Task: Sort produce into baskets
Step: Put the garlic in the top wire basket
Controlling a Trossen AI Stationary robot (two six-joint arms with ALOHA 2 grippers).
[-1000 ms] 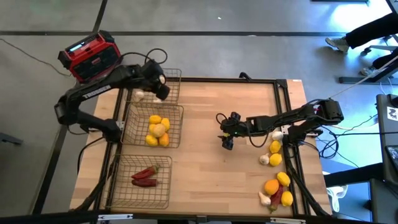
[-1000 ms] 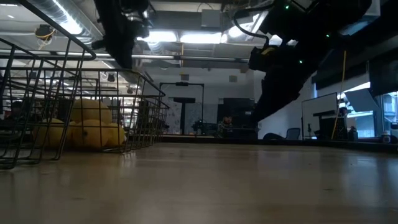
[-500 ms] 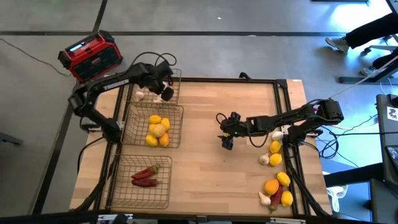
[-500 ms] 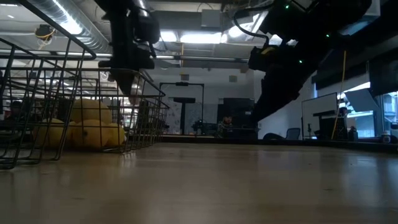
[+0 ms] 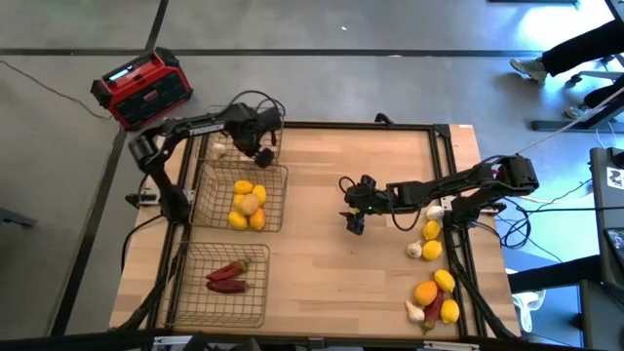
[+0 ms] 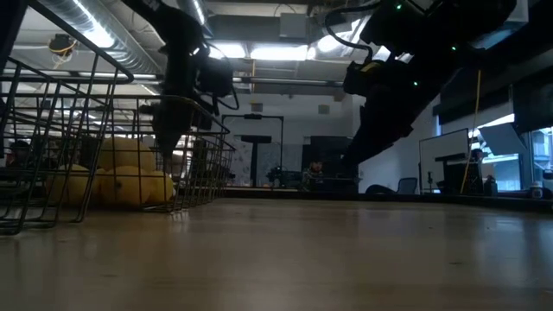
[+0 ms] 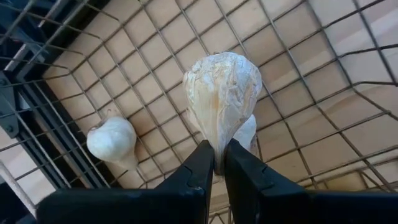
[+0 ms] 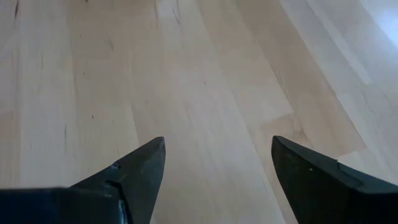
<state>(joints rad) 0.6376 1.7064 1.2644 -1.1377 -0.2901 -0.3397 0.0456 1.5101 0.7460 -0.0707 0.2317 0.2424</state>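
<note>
Three wire baskets stand along the table's left side. In the far basket point(image 5: 277, 125), my left gripper point(image 5: 263, 151) is shut on a whitish garlic bulb point(image 7: 221, 93). Another garlic bulb point(image 7: 112, 140) lies on that basket's mesh floor, and a third point(image 7: 250, 134) shows behind the held one. The middle basket point(image 5: 278, 195) holds lemons point(image 5: 246, 203). The near basket point(image 5: 190, 292) holds red chili peppers point(image 5: 226, 278). Over the bare table middle, my right gripper point(image 5: 355, 222) stands open with nothing between its fingers point(image 8: 146, 168). My left gripper pinches the garlic bulb's narrow stem end point(image 7: 219, 144) between its two fingers. The fingers come from above, pointing steeply down. The bulb hangs below the fingertips, fat end down, over the far basket's mesh floor.
More lemons, oranges, garlic and a chili lie in a loose pile point(image 5: 434, 283) at the table's right near corner. A red-and-black box point(image 5: 141, 86) sits on the floor beyond the far left corner. A person's legs point(image 5: 575, 49) show at the far right.
My left gripper has sunk into the far basket with the garlic bulb, shifting slightly toward the table's right and near side, and has tipped to point more steeply down. It has stayed shut on the bulb.
</note>
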